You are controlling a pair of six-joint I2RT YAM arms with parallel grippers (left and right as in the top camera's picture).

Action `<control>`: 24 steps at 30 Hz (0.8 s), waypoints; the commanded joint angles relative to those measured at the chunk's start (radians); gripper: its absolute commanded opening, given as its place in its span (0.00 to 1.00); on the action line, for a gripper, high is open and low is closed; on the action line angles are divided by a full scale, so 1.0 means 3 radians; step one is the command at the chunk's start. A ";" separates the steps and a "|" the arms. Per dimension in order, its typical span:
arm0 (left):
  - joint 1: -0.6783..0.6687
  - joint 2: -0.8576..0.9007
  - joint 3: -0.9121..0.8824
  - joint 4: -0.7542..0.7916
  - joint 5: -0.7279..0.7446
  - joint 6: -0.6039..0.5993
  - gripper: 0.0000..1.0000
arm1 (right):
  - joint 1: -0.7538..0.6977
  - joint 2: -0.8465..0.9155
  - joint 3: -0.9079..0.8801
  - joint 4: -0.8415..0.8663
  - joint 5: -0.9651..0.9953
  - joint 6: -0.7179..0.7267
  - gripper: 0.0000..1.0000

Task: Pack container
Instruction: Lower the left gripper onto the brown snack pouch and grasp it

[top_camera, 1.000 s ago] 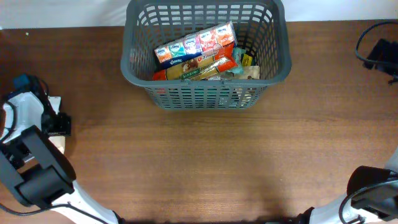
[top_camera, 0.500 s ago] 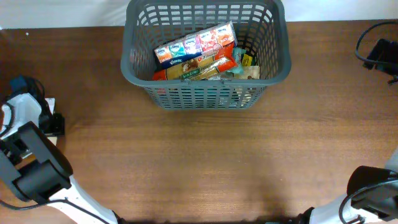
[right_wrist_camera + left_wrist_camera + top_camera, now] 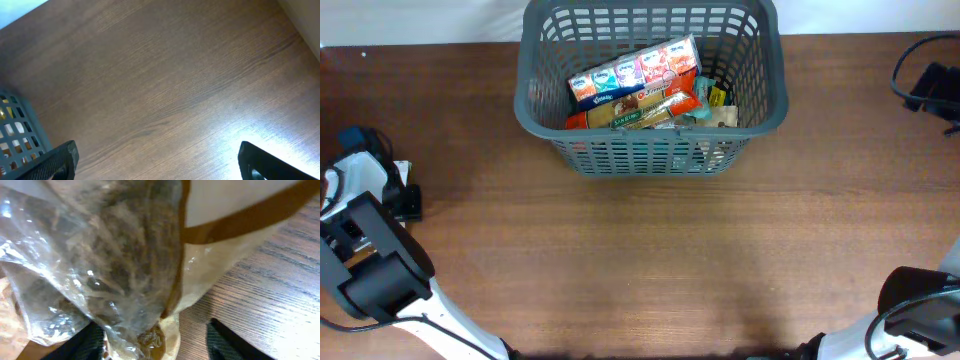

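Observation:
The dark grey lattice basket (image 3: 524, 100) stands at the back middle of the table and holds several food packets, among them a row of small colourful packs (image 3: 635, 70) and an orange pasta bag (image 3: 640, 110). My left gripper (image 3: 408, 200) is at the table's left edge. In the left wrist view it is open (image 3: 157, 332), with the lower end of a clear plastic packet of brown strands (image 3: 115, 265) lying between the fingers on the wood. My right gripper (image 3: 157, 150) is open and empty above bare table, with the basket's corner (image 3: 17, 130) at its left.
A black cable and device (image 3: 925, 85) sit at the far right edge. The right arm's base (image 3: 920, 300) is at the front right corner. A white wall edge runs behind the basket.
My left arm has drawn back to the left and slightly away, toward the table's left edge. The basket, its contents and the right arm have not moved.

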 commanded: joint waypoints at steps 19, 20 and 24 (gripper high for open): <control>-0.0525 0.0117 0.0416 -0.0446 0.0315 -0.0090 0.68 | -0.0008 -0.0041 -0.0001 0.0000 -0.0003 0.0027 0.99; -0.0525 0.0117 0.0487 -0.0502 0.0326 -0.0111 0.68 | -0.0008 -0.0041 -0.0001 0.0000 -0.0003 0.0027 0.99; -0.0525 0.0109 0.0732 -0.0702 0.0401 -0.0116 0.67 | -0.0008 -0.0041 -0.0001 0.0000 -0.0003 0.0027 0.99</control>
